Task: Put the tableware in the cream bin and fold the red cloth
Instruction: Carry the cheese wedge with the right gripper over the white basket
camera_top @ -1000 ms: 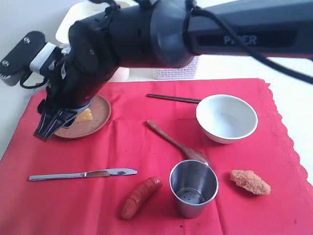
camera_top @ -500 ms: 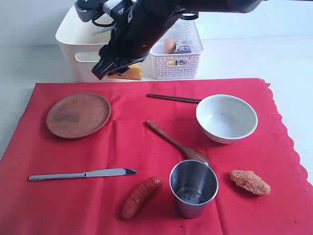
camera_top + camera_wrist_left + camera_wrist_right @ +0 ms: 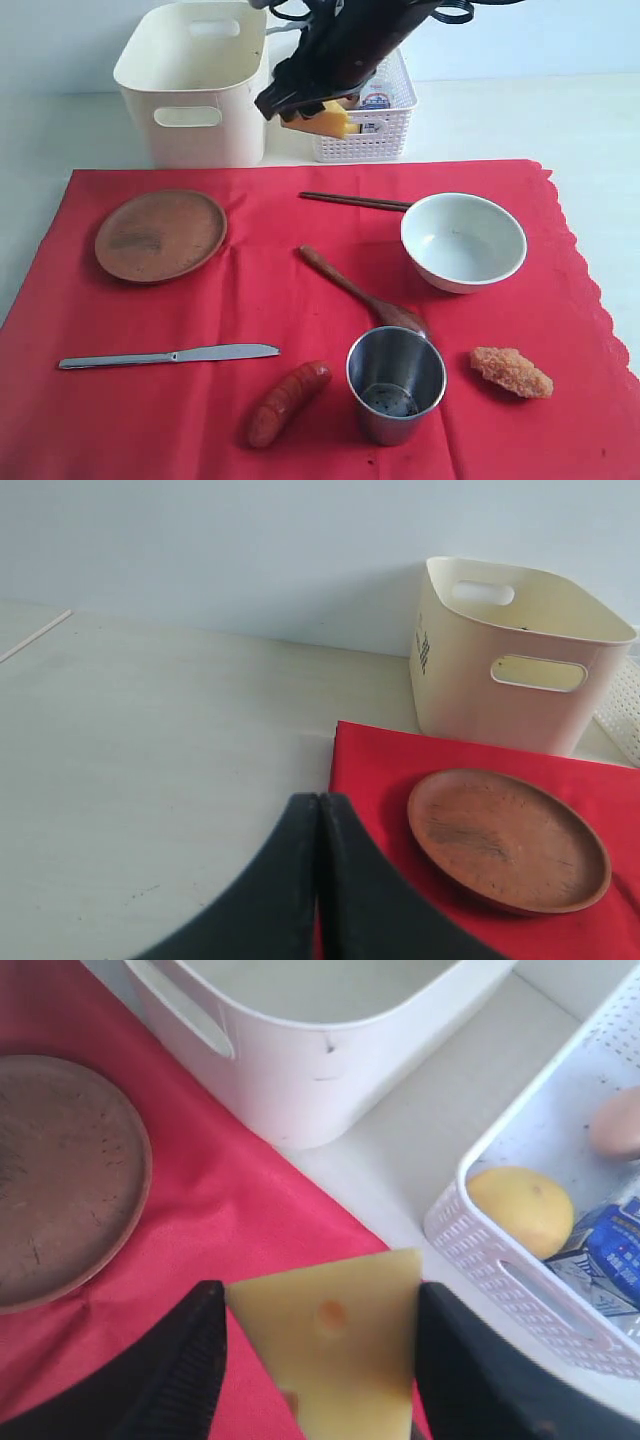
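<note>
The red cloth [image 3: 300,300] lies spread on the table. On it rest a brown plate [image 3: 160,235], dark chopsticks [image 3: 355,201], a white bowl [image 3: 463,241], a wooden spoon [image 3: 360,293], a steel cup [image 3: 395,382] and a table knife [image 3: 170,355]. The cream bin [image 3: 195,85] stands behind the cloth at the left. My right gripper [image 3: 310,112] hangs in the air between the bin and the white basket [image 3: 370,110], shut on a wedge of cheese [image 3: 335,1345]. My left gripper [image 3: 319,802] is shut and empty, beside the cloth's edge near the plate [image 3: 508,837].
The white lattice basket [image 3: 520,1260] holds a lemon [image 3: 520,1208], an egg [image 3: 615,1125] and a milk carton [image 3: 615,1250]. A sausage [image 3: 288,402] and a breaded piece of food [image 3: 511,371] lie on the cloth near the cup.
My right arm lifted the cheese off the brown plate and carried it up and to the right, past the cream bin toward the white basket. The plate now lies bare.
</note>
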You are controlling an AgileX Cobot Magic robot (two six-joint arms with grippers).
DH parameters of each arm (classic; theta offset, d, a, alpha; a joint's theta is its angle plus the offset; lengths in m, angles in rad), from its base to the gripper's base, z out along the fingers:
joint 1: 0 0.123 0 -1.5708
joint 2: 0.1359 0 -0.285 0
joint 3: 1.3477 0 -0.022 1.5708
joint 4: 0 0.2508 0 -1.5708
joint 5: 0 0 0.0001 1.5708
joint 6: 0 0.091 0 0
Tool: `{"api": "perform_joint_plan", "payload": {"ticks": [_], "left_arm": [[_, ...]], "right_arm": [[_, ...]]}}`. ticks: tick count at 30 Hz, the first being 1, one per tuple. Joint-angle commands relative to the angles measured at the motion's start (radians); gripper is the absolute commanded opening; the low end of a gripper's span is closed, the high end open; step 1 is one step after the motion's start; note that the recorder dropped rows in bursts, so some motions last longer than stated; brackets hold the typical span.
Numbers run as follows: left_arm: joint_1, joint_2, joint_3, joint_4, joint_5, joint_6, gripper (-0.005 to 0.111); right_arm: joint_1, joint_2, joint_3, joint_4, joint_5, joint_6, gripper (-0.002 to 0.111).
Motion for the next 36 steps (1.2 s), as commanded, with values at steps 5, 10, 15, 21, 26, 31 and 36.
{"api": "perform_joint_plan", "payload": {"ticks": [5, 10, 15, 21, 26, 31, 36], "left_arm": [[0.002, -0.007, 0.000, -0.003, -0.004, -0.004, 0.001], [0.002, -0.007, 0.000, -0.003, -0.004, -0.004, 0.001], [0.002, -0.007, 0.000, -0.003, -0.004, -0.004, 0.001], [0.002, -0.007, 0.000, -0.003, -0.004, -0.004, 0.001], [0.002, -0.007, 0.000, -0.003, -0.004, -0.004, 0.001], [0.002, -0.007, 0.000, -0.003, -0.004, -0.004, 0.001], [0.002, -0.007, 0.000, -0.003, -0.004, -0.004, 0.001]], "right_arm": [[-0.007, -0.012, -0.005, -0.013, -0.006, 0.016, 0.000], [-0.009, -0.012, -0.005, -0.055, -0.035, 0.015, 0.000], [-0.044, -0.004, -0.005, -0.051, -0.124, 0.020, 0.000], [-0.110, 0.031, -0.005, -0.047, -0.246, 0.125, 0.000], [-0.136, 0.085, -0.005, -0.047, -0.347, 0.157, 0.000], [-0.147, 0.135, -0.005, -0.047, -0.473, 0.157, 0.000], [-0.166, 0.182, -0.005, -0.047, -0.582, 0.171, 0.000]]}}
